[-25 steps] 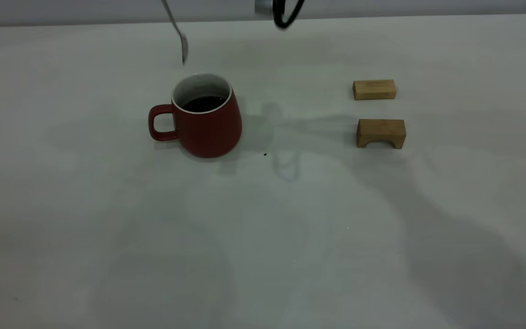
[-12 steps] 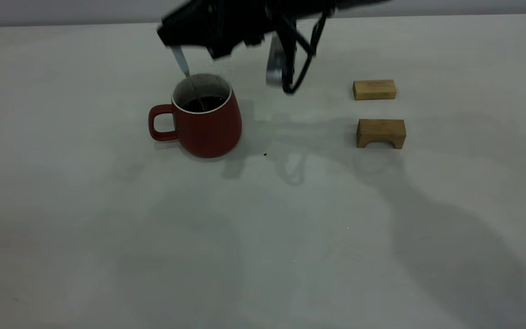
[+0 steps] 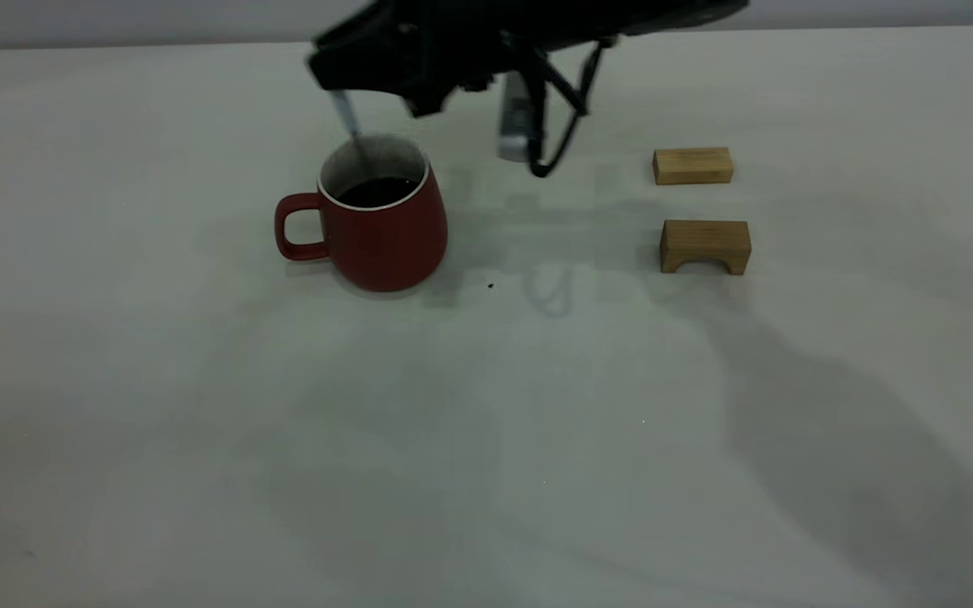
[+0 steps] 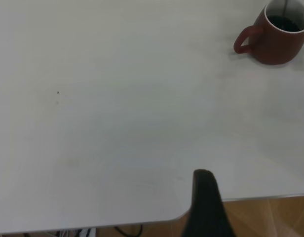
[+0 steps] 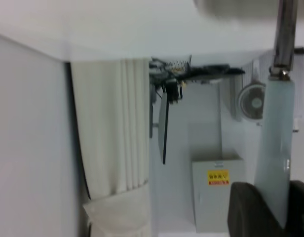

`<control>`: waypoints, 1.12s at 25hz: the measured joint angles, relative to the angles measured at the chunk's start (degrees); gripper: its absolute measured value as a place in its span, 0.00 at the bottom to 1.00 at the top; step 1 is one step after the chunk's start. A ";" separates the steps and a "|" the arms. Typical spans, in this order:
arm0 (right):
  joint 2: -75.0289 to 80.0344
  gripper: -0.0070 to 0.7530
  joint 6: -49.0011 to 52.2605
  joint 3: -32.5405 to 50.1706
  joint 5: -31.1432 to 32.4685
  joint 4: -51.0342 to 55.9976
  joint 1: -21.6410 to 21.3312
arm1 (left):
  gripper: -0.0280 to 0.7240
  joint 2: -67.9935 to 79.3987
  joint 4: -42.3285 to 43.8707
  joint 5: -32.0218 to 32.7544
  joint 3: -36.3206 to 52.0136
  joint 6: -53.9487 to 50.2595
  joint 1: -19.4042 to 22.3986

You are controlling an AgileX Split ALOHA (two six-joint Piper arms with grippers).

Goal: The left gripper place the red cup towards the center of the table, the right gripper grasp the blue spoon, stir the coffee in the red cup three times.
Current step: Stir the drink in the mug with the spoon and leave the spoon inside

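Note:
The red cup (image 3: 381,232) stands left of the table's (image 3: 486,439) middle, handle to the left, with dark coffee (image 3: 377,191) inside. My right gripper (image 3: 343,83) hovers just above and behind the cup's rim, shut on the blue spoon (image 3: 352,128). The spoon's metal neck slants down into the cup, and its bowl is hidden inside. In the right wrist view the pale blue handle (image 5: 275,148) sits pinched between two dark fingers (image 5: 249,210). The left gripper (image 4: 206,207) is parked over the table's corner, far from the red cup (image 4: 278,37), and is out of the exterior view.
Two tan wooden blocks lie to the right: a flat one (image 3: 693,165) and an arched one (image 3: 704,246). A silver block (image 3: 516,127) and a cable loop (image 3: 558,127) hang under the right arm beside the cup. A small dark speck (image 3: 490,285) lies near the cup.
The right arm came down into view and lowered the spoon from above the cup into it. Over the last half second the gripper and spoon shifted slightly right. The cup stayed put.

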 joint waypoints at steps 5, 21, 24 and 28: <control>0.34 0.21 4.52 0.00 3.99 -2.75 -2.31 | 0.83 0.00 0.00 0.00 0.00 0.00 0.00; 0.38 0.21 -1.42 -0.12 1.39 -2.43 -0.36 | 0.83 0.00 0.00 0.00 0.00 -0.07 0.00; 0.38 0.21 5.49 -0.32 2.86 -5.95 -1.33 | 0.83 0.00 0.00 0.00 0.00 -0.07 0.00; 0.38 0.21 7.87 -0.50 3.27 -6.52 -0.01 | 0.83 0.00 0.00 0.00 0.00 -0.07 0.00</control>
